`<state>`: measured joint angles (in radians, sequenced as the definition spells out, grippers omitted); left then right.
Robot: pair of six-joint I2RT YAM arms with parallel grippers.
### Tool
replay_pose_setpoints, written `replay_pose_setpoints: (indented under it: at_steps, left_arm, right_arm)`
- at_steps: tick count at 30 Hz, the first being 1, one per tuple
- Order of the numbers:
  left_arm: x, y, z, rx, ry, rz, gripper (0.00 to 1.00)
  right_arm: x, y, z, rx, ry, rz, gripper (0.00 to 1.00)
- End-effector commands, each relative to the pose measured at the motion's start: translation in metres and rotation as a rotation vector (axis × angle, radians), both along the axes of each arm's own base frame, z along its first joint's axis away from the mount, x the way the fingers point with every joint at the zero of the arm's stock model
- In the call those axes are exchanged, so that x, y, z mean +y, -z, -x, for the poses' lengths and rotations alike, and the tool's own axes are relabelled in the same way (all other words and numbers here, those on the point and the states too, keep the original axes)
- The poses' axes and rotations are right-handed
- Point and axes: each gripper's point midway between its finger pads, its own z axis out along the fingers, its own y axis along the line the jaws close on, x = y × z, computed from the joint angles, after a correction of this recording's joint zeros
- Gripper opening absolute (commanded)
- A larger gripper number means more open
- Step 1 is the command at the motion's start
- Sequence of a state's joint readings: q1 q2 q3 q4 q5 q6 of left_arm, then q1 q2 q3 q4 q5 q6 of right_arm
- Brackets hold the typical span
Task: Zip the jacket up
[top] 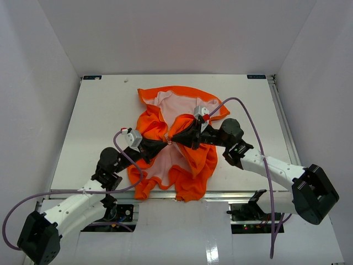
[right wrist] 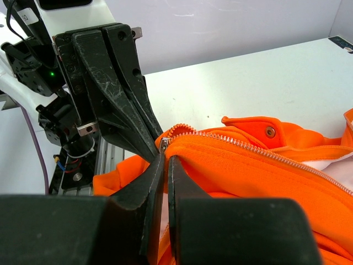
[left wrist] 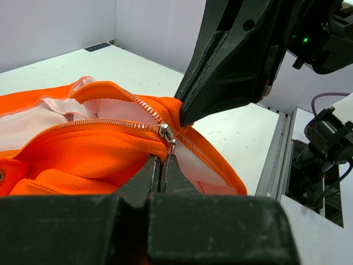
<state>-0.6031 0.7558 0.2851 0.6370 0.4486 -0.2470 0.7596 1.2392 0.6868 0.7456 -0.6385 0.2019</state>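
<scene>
Zipper pull (left wrist: 167, 134) gripped, zipping about to start.
Clamping pull in left jaws, jacket (top: 193, 165) fabric just beside in right jaws; needs steady drag along teeth (left wrist: 110, 122).

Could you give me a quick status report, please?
Left gripper shut on the zipper pull. Right gripper shut on the jacket beside it. Front mostly open; nothing blocking.

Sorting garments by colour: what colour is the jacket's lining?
Pale pink-white lining, clearest in the top external view.
</scene>
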Motion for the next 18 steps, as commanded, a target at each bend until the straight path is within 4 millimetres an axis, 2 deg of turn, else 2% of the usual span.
replay_pose_setpoints:
  at_steps: [1,11,18]
  left_arm:
    - [-0.014,-0.003,0.01,-0.022,0.109,-0.046,0.0]
    - [-0.018,0.003,0.009,-0.018,0.131,-0.081,0.0]
    - [-0.02,0.004,0.023,-0.038,0.198,-0.077,0.0]
  right_arm:
    - [0.005,-0.043,0.002,-0.087,-0.02,-0.079,0.08]
    - [0.008,-0.048,-0.001,-0.09,-0.027,-0.073,0.08]
    - [0.009,-0.046,-0.009,-0.087,-0.005,-0.062,0.08]
